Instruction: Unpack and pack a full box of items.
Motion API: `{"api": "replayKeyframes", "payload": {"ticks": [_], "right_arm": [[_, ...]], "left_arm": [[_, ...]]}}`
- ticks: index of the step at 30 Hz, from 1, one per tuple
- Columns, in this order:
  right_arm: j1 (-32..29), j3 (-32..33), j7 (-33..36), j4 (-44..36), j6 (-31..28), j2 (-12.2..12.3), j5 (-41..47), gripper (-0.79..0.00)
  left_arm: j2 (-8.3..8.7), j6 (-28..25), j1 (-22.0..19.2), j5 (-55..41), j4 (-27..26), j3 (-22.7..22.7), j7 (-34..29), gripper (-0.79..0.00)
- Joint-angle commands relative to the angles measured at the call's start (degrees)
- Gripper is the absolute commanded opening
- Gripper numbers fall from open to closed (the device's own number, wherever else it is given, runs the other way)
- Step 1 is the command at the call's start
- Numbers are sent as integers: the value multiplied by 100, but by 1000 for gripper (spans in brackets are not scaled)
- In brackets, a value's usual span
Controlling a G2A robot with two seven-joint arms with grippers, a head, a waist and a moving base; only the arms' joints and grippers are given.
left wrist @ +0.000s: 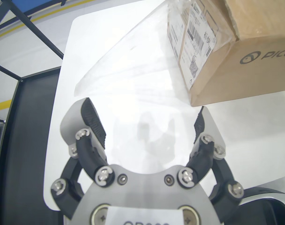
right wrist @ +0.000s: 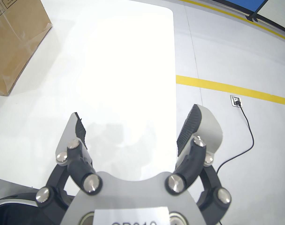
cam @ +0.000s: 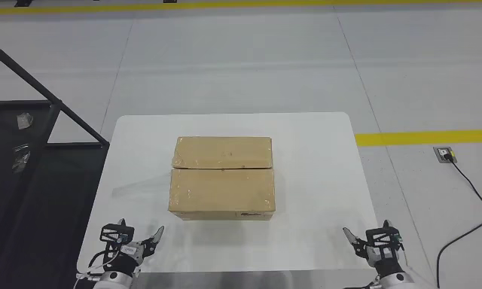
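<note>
Box [cam: 221, 177] at centre of the white table [cam: 316, 184], brown cardboard, top flaps folded shut and meeting at a seam across the middle. Nothing is gripping it.

Down at the near left corner, the left gripper [cam: 132, 235] hangs over the table edge, well apart from the box. From its wrist camera the left gripper [left wrist: 144, 108] has its jaws spread wide, ribbed black pads [left wrist: 93, 115] facing each other with bare table [left wrist: 86, 36] between them. Ahead of it is a corner of the box [left wrist: 250, 71], with a white label [left wrist: 196, 47] on the box's side. A clear film [left wrist: 133, 66] runs over that label and fans out flat across the table. From above, the film [cam: 139, 187] is a faint sheen beside the box's left side.

Over on the near right corner, the right gripper [cam: 369, 235] sits apart from the box too. Its own camera shows the right gripper [right wrist: 135, 112] gaping just as wide, holding nothing, above bright table [right wrist: 123, 59]. The box [right wrist: 13, 36] stands off to one side, its wall upright.

Beyond the table's right edge, a yellow line [cam: 418, 137] crosses the grey floor, and a cable [right wrist: 248, 129] is plugged into a floor socket [right wrist: 236, 101]. A black rack [cam: 45, 131] stands to the table's left.
</note>
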Motion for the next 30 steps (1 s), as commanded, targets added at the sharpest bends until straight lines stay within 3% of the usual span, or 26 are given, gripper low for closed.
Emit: {"api": "replayKeyframes", "payload": {"ticks": [1,7,11,16,21,30], "right_arm": [[0,0,0,0,0,0,0,0],[6,-89,-72,-150,-150,3,-180,0],[33,-87,191,-459,-1379,39,433,0],[344,-212,778,-738,-2213,60,1080,0],[933,-573,1879,-965,-2211,44,1616,0],[933,-573,1879,-965,-2211,44,1616,0]], "left_arm": [[0,0,0,0,0,0,0,-1],[11,-170,-4,233,-17,40,152,0],[11,-282,-32,371,-63,18,529,0],[30,-1003,-117,-435,-163,-326,803,0],[24,-1317,-300,-1276,0,-603,897,0],[26,-1354,-303,-1323,7,-625,895,0]]}}
